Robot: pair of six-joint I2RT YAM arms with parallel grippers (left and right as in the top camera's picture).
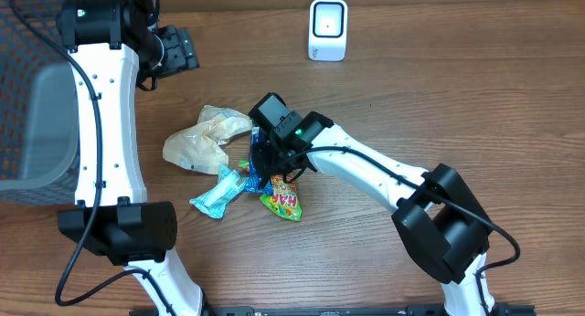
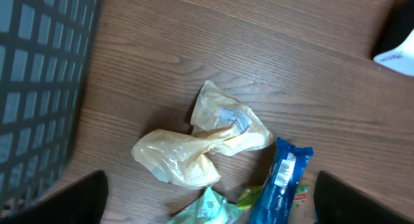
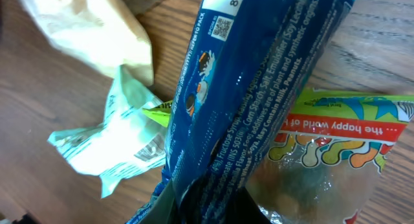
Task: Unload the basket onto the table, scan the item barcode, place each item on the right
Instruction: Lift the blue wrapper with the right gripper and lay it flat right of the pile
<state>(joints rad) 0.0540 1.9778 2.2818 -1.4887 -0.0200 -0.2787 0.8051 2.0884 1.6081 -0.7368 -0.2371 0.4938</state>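
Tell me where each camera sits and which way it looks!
Overhead: above the table, looking straight down; left arm, right arm, scanner and basket show.
Left wrist: on the left claw, high up, looking down at the yellow bag; its open fingers fill the bottom corners.
Right wrist: low, close on the blue pack gripped by the right claw, seen at the bottom edge.
Shared: all three show the blue pack and yellow bag.
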